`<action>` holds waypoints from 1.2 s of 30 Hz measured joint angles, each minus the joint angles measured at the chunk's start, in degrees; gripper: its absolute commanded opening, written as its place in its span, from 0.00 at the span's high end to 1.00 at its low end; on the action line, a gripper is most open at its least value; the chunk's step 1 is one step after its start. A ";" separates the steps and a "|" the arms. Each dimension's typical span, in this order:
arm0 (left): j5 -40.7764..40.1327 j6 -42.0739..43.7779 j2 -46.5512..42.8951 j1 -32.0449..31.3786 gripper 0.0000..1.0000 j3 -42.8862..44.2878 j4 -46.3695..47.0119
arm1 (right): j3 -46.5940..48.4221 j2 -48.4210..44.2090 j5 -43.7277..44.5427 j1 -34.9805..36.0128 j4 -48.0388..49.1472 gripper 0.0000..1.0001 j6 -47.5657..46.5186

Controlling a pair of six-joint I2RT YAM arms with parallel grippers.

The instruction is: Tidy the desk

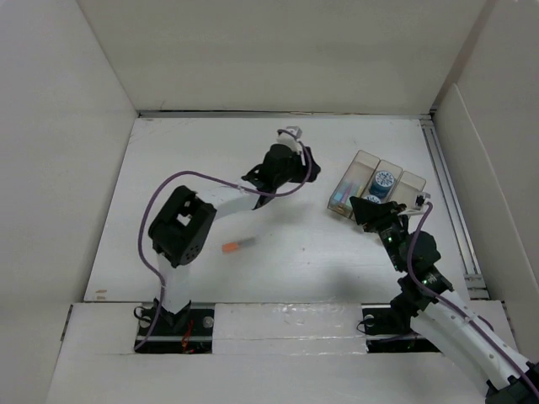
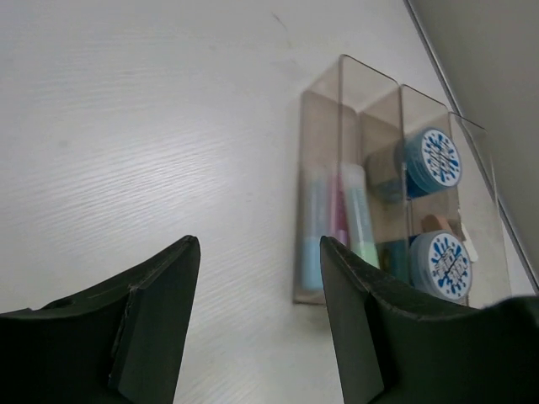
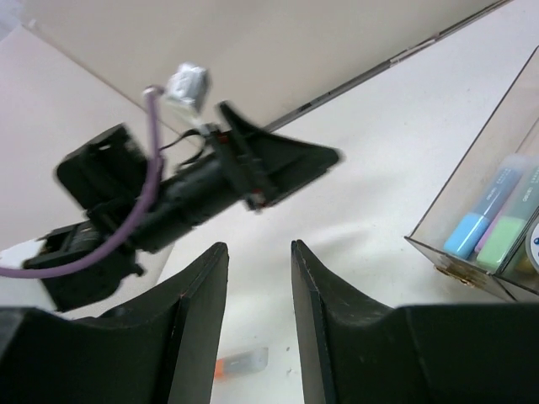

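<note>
Left pincer [image 2: 258, 252] fills the foreground, jaws apart and empty, over the white worktop [image 1: 295, 269], which spreads beneath both arms between white walls; right pincer [image 3: 258, 252] is partly open, holding nothing; a clear tray [image 1: 410, 178] sits at 2 o'clock with pastel pens [image 2: 333, 227] and blue rolls [image 2: 431, 160]; an orange-tipped stick [image 1: 238, 246] lies near centre, toward 7 o'clock.

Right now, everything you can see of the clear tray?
The clear tray is smoky see-through plastic, three long compartments side by side, lying flat on the desk near the rail. One end compartment holds pastel markers; the middle holds two round blue-patterned rolls. The third's contents are unclear.
</note>
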 measured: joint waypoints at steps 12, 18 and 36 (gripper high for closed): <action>-8.74 3.02 -32.28 2.47 0.39 -32.06 -3.50 | 0.00 3.69 -1.42 0.22 0.55 0.58 0.02; -12.85 3.10 -36.54 2.60 0.36 -39.39 -11.45 | 0.00 6.36 -2.49 0.24 0.59 0.58 0.02; -15.06 1.70 -32.79 -1.07 0.36 -42.75 -19.15 | 0.00 6.64 -2.64 0.24 0.98 0.58 0.00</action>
